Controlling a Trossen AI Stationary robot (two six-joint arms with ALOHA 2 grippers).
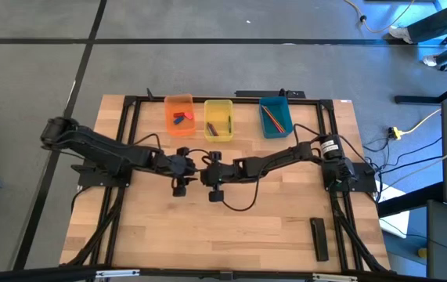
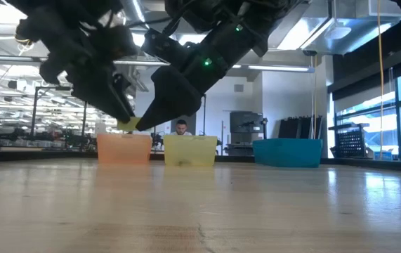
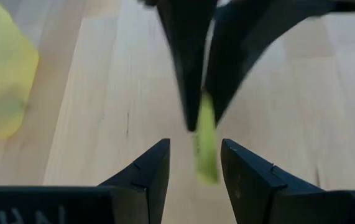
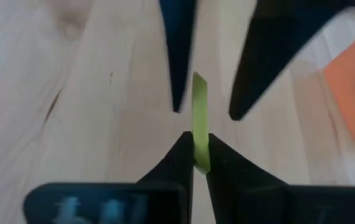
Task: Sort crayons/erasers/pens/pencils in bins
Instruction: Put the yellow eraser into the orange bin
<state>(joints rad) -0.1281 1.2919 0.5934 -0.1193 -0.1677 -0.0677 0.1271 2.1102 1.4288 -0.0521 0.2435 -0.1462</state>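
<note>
Right wrist view shows the right gripper [image 4: 194, 163] pinching a yellow-green stick [image 4: 199, 106] between the left gripper's [image 3: 194, 163] spread fingers (a handover, seemingly). Left should clamp firmly before right releases.

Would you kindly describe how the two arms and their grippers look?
Both arms are dark, jointed and slim, with black cables looping from them. The left gripper and right gripper each end in two black, wedge-shaped fingers. A green light glows on one arm in the low view.

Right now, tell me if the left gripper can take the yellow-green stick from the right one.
Probably yes: the right gripper pinches the yellow-green stick at one end, and the left gripper stands open around its free end.
</note>
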